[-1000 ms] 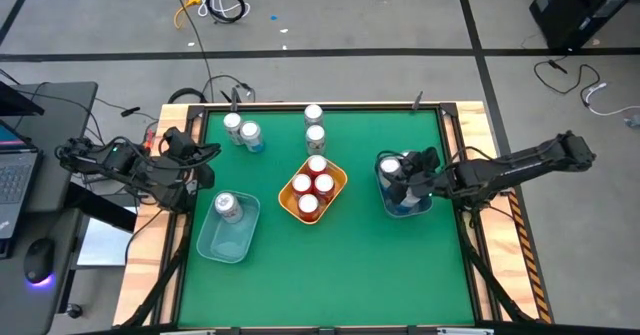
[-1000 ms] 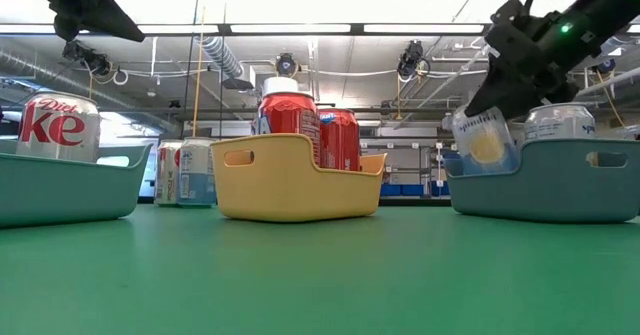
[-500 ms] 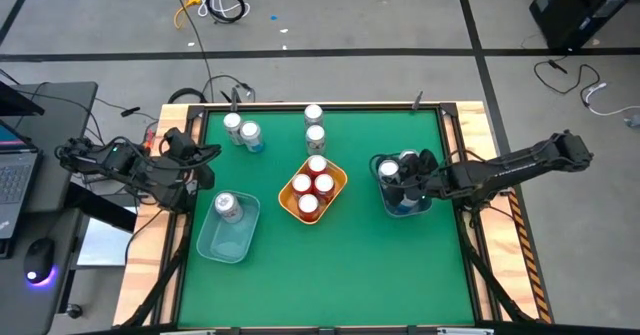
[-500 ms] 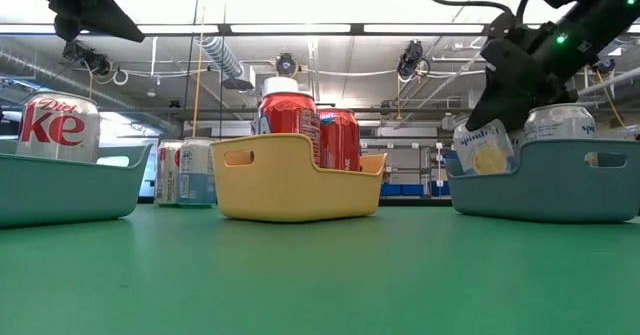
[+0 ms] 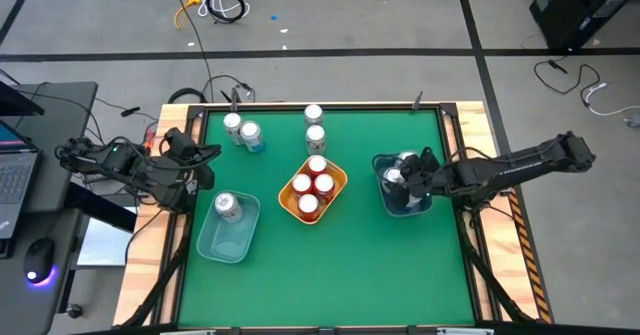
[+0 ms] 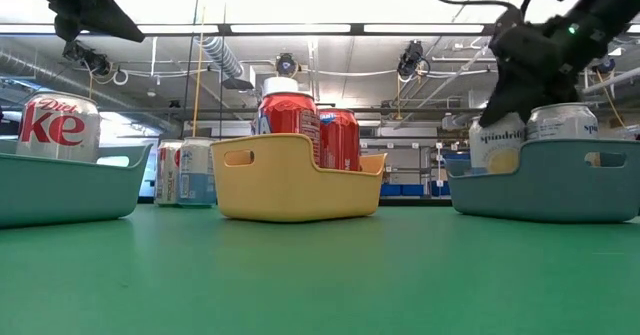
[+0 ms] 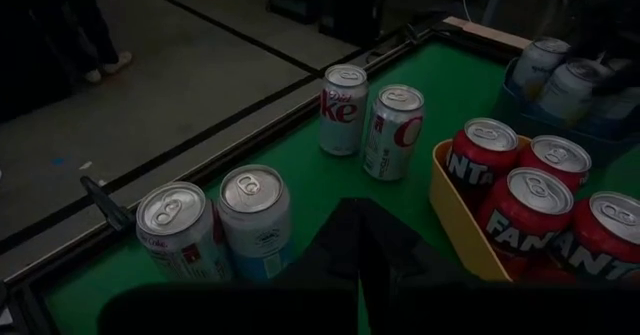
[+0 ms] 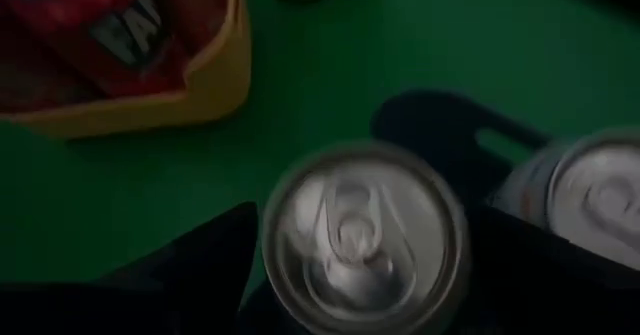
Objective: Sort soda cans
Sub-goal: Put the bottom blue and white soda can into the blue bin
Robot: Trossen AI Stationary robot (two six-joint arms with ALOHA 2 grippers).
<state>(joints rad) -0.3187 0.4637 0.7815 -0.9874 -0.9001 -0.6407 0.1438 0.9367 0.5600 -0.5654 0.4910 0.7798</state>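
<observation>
My right gripper [image 5: 402, 180] [image 8: 360, 265] reaches into the blue-grey bin [image 5: 408, 207] on the table's right and is open around a pale soda can [image 6: 497, 143] [image 8: 360, 237]. A second pale can [image 6: 560, 122] stands beside it in that bin. My left gripper [image 5: 196, 161] [image 6: 92, 7] is shut and waits high over the table's left edge. Several red cans [image 5: 312, 186] stand upright in the yellow bin [image 6: 290, 180]. One Diet Coke can [image 5: 228, 207] stands in the left translucent bin [image 5: 232, 237]. My right gripper has the pale can between its two open fingers [image 8: 205, 265], one on either side of the can's upper wall [image 8: 272, 237]. It comes from above, slanting in from the table's right. The can stands upright inside the bin; the bin wall hides its base.
Two cans [image 5: 241, 132] stand on the green mat near the far left corner, and two more [image 5: 314, 125] near the middle of the far edge. Open mat [image 5: 330, 265] stretches along the near half. A laptop and a mouse lie off the table's left side.
My right gripper has gone down into the blue-grey bin and a little toward the table's right, opening wider around the pale can. The can was tilted above the bin's rim and now stands upright, lower, beside the other can there.
</observation>
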